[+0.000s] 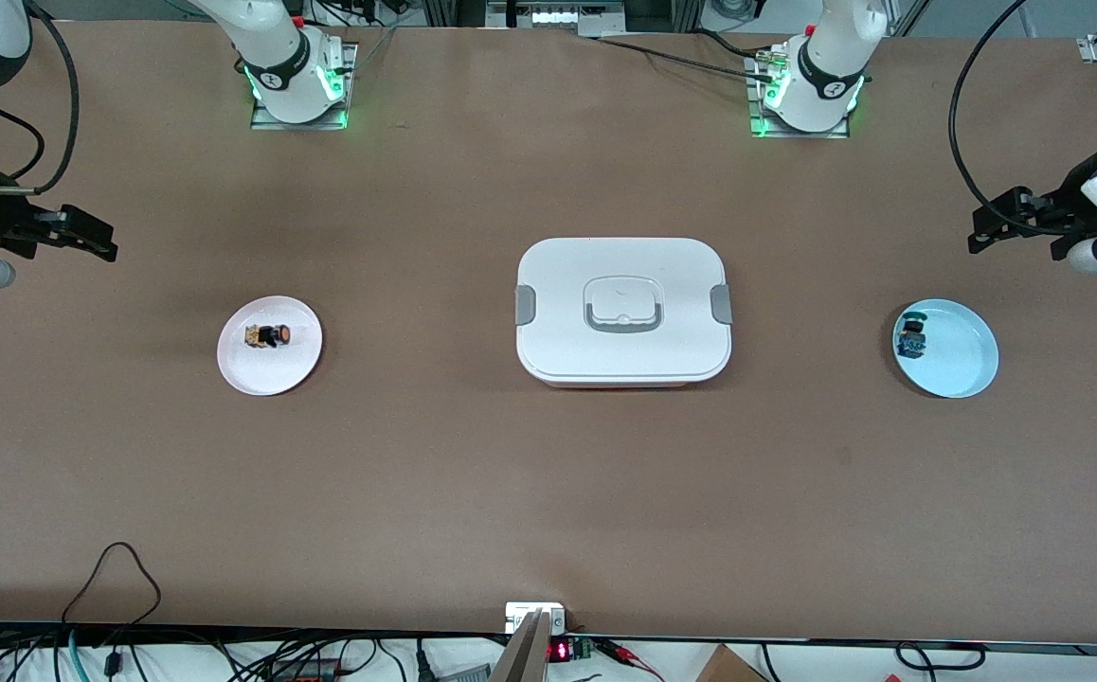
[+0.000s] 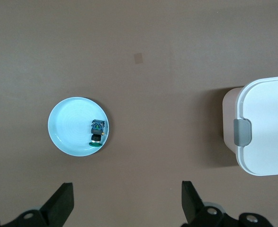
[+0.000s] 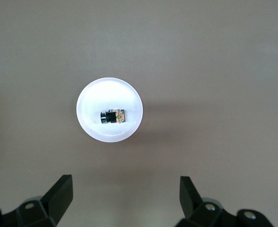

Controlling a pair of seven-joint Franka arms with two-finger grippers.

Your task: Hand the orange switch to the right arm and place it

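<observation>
Nearest the front camera, both plates leave broad bare table around them. At nine o'clock of the white box [image 1: 623, 311], the orange switch [image 1: 275, 335] lies on the white plate [image 1: 269, 374]; at three, the blue plate [image 1: 961, 365]. Both my grippers, right [image 1: 84, 237] and left [image 1: 989, 227], hang spread and empty above their table ends.

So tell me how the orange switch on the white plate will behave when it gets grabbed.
The orange switch lies on its side on the white plate, so its round cap may let it roll. It looks tiny and rigid, probably light, and could skid on the smooth plate if nudged.
</observation>
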